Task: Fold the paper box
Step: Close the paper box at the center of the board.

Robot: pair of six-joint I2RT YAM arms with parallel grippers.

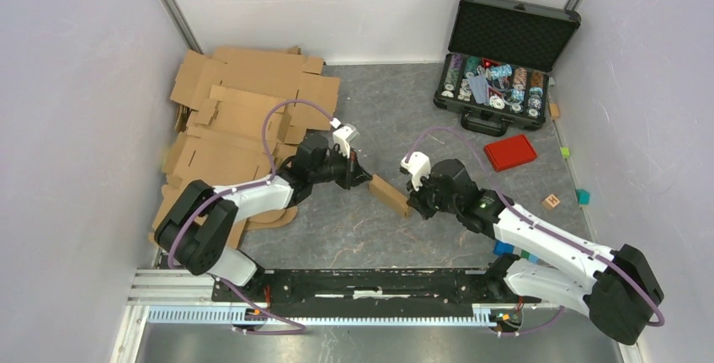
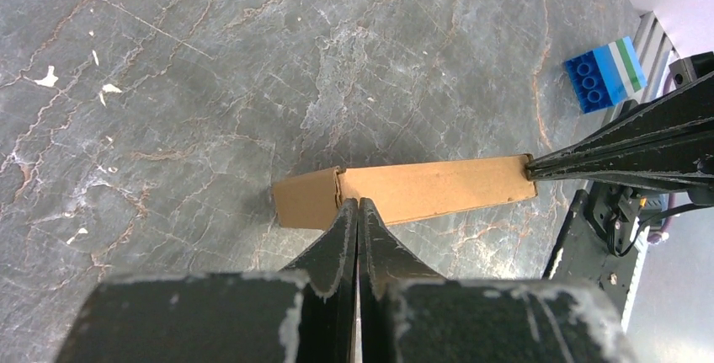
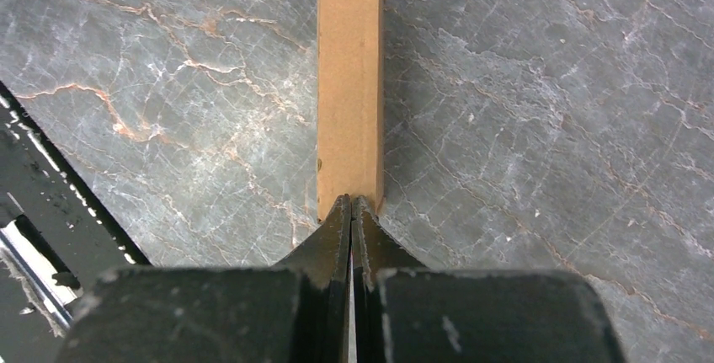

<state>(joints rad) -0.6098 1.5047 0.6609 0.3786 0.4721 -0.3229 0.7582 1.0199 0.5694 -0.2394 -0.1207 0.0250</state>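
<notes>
The paper box (image 1: pixel 389 195), a long, narrow brown cardboard piece, lies on the grey table between both arms. My left gripper (image 1: pixel 360 174) is shut, and its tips touch the box's long side beside a flap seam (image 2: pixel 340 188). In the left wrist view the paper box (image 2: pixel 421 190) runs left to right ahead of the left gripper (image 2: pixel 359 203). My right gripper (image 1: pixel 414 205) is shut, with its tips against the box's near end. The right wrist view shows the paper box (image 3: pixel 349 85) stretching straight away from the right gripper (image 3: pixel 351 200). The right gripper has the box's end edge between its fingers.
A heap of large cardboard sheets (image 1: pixel 236 119) fills the back left. An open black case (image 1: pixel 505 51) with chips stands at the back right, with a red lid (image 1: pixel 510 152) before it. Small blocks (image 1: pixel 551 201) lie at the right. A blue brick (image 2: pixel 604 75) sits near the right arm.
</notes>
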